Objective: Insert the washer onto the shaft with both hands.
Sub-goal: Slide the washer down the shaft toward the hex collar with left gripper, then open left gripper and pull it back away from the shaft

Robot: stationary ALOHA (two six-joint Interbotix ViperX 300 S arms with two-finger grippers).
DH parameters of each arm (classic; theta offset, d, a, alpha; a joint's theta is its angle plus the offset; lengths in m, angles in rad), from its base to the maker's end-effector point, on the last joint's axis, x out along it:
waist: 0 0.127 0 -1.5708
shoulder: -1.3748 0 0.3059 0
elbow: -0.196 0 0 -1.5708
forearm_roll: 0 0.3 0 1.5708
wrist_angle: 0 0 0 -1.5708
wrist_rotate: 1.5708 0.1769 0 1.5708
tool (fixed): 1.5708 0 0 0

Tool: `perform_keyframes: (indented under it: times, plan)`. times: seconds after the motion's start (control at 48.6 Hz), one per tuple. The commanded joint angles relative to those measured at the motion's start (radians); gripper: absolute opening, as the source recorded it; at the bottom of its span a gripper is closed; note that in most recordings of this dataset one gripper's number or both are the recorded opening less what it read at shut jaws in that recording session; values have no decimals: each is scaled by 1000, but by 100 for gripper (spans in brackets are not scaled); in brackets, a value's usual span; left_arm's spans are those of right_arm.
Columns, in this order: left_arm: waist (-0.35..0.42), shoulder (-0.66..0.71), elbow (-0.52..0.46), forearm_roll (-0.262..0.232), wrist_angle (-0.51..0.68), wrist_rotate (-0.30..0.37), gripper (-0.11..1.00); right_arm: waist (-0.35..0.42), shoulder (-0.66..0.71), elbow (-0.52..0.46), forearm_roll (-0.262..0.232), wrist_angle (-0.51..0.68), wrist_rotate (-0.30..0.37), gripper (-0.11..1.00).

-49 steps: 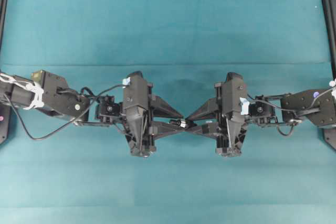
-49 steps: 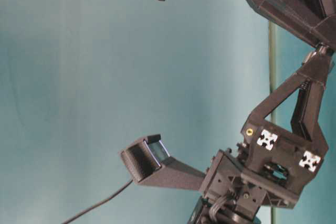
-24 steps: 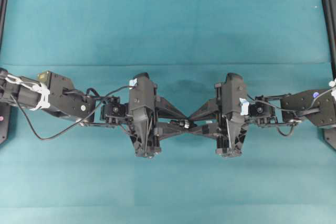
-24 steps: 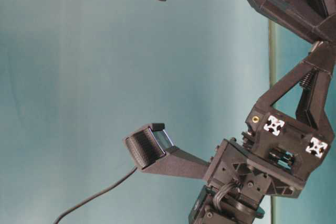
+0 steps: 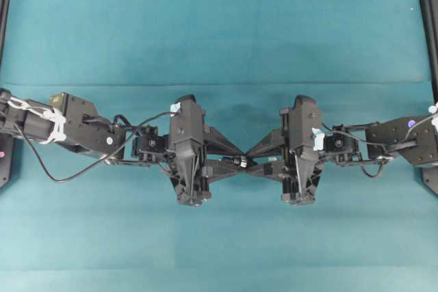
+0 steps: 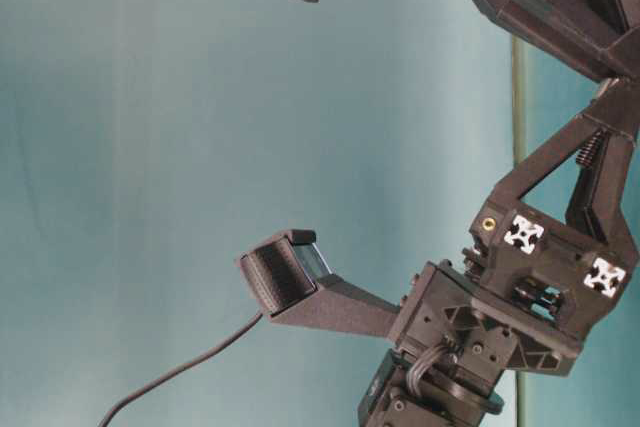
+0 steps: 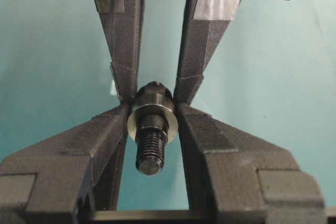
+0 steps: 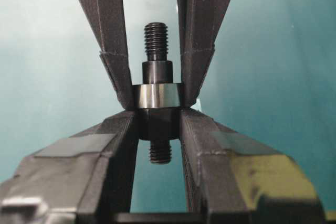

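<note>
The two grippers meet tip to tip above the middle of the teal table (image 5: 219, 32), well clear of its surface as seen in the table-level view.

The left gripper (image 5: 229, 162) reaches in from the left side. In the left wrist view its fingers (image 7: 100, 145) pinch the washer (image 7: 152, 120), a silvery ring held edge-on between the two tips. The shaft (image 7: 150, 148) passes through the washer's hole: its threaded end points toward the camera, and its thicker dark part sits behind the ring.

The right gripper (image 5: 254, 163) reaches in from the right side. In the right wrist view its fingers (image 8: 207, 135) are pressed against the thick dark collar of the shaft (image 8: 156, 66), holding it. The washer (image 8: 157, 96) sits against that collar, on its far side, with the left gripper's fingers (image 8: 113, 72) touching the ring from either side. Beyond the ring, a plain section and then the threaded end of the shaft stick out. A short threaded stub shows on the near side of the collar.

In the overhead view both parts are only a small dark spot between the fingertips.
</note>
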Motion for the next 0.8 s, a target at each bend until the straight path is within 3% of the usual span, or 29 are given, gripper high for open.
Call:
perform_keyframes:
  times: [0.0,0.185,0.329,0.391,0.781]
  plan:
    - [-11,-6,-15,2,-3,-3,37,-3,-11,-18,3,-14,9,0]
    - [-8,-9,-15,2,-2,-25,39,-3,-11,-17,3,-12,9,0]
    - [-8,-11,-14,2,-3,-28,71,-3,-11,-17,2,-12,9,0]
    - [-6,-12,-14,2,-2,-28,80,-5,-11,-17,3,-11,9,0]
    - [-6,-18,-6,2,0,-28,77,-3,-11,-17,3,-8,9,0]
